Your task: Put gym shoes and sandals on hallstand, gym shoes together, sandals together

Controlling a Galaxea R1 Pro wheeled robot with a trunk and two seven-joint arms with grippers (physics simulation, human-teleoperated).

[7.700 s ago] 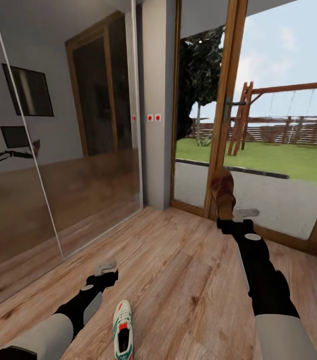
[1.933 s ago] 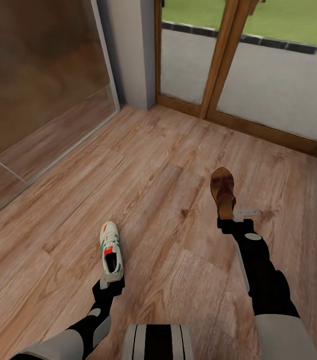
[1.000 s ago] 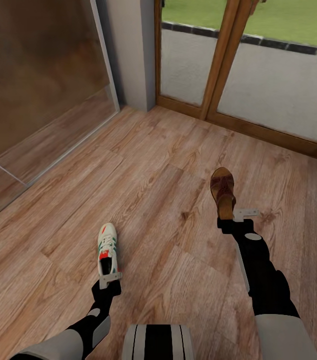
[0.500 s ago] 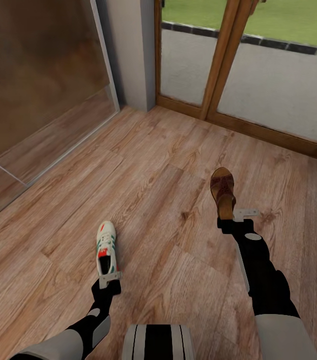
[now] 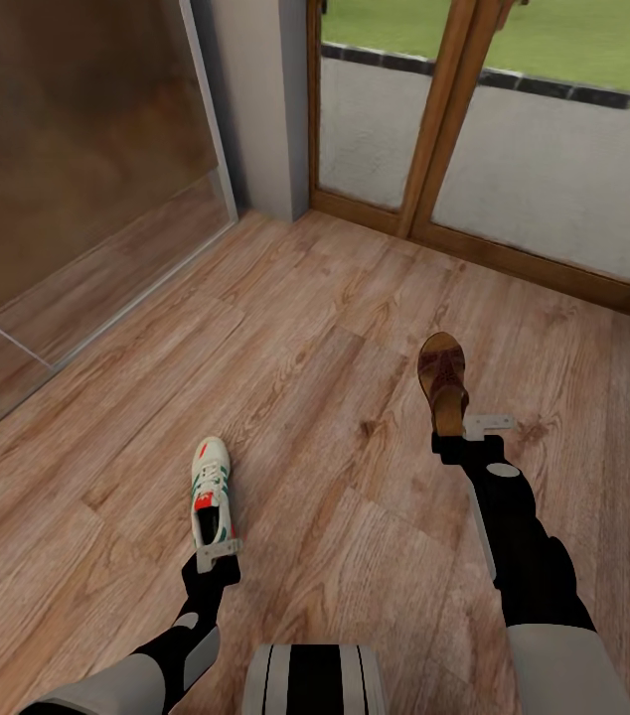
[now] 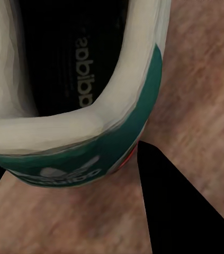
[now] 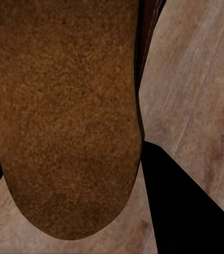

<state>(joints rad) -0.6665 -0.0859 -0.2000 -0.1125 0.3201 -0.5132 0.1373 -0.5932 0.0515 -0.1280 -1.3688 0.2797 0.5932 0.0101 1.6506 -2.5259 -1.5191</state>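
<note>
Looking down from your head camera, you have one gym shoe at your left gripper and one sandal at your right gripper, both over the corridor floor.

Your left gripper sits at the heel of the gym shoe, its black fingers at the sides of the heel. The shoe is white with green side stripes, a red-orange patch inside near the tongue, and its toe points away from you. In the left wrist view the gym shoe shows a white padded collar, a teal-green heel band with a pale trefoil logo, a dark insole with printed lettering, and a sliver of red at the heel's lower edge. A dark finger lies beside the heel; whether the jaws are actually clamped on it you cannot tell from these pictures.

Your right gripper has closed on the heel end of the sandal, which sticks out forward, past the fingertips and lifted off the planks. It is slim and dark brown with a lighter brown footbed. In the right wrist view the sandal shows a grainy tan-brown footbed with a rounded end and a darker edge along one side.

The floor is light brown wood-grain plank, running to a wooden-framed glass door ahead and a mirrored panel at your left.
</note>
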